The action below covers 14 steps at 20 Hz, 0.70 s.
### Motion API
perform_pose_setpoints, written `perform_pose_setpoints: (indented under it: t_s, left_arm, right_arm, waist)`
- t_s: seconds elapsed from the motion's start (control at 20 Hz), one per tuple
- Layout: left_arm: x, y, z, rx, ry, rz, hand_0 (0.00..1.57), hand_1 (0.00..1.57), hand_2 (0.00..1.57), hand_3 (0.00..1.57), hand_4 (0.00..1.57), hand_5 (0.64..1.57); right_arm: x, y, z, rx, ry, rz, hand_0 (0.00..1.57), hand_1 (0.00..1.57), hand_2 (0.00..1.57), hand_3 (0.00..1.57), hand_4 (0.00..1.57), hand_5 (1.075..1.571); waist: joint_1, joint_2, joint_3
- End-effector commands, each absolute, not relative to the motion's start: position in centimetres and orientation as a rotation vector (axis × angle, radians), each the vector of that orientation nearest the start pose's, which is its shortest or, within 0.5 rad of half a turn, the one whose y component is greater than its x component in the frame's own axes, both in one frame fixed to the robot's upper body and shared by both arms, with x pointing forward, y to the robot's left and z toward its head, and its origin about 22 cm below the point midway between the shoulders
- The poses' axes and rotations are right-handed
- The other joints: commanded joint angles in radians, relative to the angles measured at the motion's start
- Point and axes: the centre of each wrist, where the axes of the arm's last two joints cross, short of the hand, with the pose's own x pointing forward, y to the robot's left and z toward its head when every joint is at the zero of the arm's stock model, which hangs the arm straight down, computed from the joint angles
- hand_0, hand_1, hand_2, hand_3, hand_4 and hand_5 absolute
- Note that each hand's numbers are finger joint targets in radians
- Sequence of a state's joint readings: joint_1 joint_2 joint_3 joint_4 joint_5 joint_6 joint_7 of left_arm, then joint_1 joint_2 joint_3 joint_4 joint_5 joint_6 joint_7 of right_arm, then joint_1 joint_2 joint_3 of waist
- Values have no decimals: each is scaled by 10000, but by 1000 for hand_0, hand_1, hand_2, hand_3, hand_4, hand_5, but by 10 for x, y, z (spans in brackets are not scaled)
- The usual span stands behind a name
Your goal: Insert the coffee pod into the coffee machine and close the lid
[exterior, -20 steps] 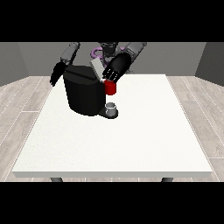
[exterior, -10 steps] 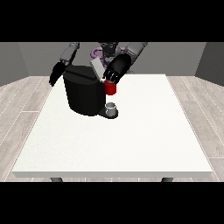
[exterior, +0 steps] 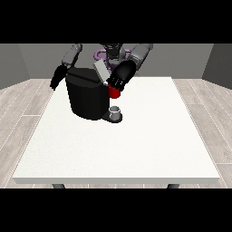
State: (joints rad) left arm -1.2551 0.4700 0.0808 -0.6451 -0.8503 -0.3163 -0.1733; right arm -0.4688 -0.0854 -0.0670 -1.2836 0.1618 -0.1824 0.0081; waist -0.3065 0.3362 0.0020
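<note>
Comparing with a second ago, little changes: the hand at the view's right [exterior: 119, 79] stays at the coffee machine [exterior: 88, 97] beside its raised lid [exterior: 101, 72], finger state unclear. The pod isn't plainly visible; lid-closing remains.

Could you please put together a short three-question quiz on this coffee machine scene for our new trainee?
1. True or false: the coffee machine stands at the near edge of the table, by the camera.
2. Which hand is at the red thing at the machine? A. the hand at the view's left B. the hand at the view's right C. neither
3. Fill in: in front of the machine's base stands a small ____ thing.

Key
1. False: it stands on the far part, near the robot.
2. B.
3. grey.
</note>
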Motion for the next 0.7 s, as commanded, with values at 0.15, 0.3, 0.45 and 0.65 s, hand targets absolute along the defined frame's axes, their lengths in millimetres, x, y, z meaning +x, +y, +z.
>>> perform_pose_setpoints:
  t_s: [0.15, 0.3, 0.45, 0.65]
  left_arm:
    - [460, 249, 301, 8067, -16982, -11380, 1150, 1150, 1145, 953, 0, 1571]
    - [462, 241, 278, 8471, -17322, -11101, 1233, 1233, 1201, 947, 0, 1571]
    - [459, 258, 300, 8598, -17406, -11204, 1212, 1212, 1186, 971, 0, 1571]
    - [462, 245, 286, 8720, -17347, -11319, 1250, 1250, 1216, 940, 0, 1571]
  right_arm:
    - [359, -202, 86, -2517, -17244, 1059, 0, 0, 0, 0, 0, 1571]
    - [350, -202, 69, -2755, -17708, 1417, 0, 0, 0, 0, 0, 1571]
    - [351, -202, 73, -2697, -17681, 1304, 0, 0, 0, 0, 61, 1571]
    - [351, -189, 75, -2475, -17430, 1205, 0, 0, 0, 0, 144, 1571]
  waist:
    - [-83, 263, -20]
    - [-166, 457, -18]
    - [-269, 484, -18]
    - [-320, 305, -19]
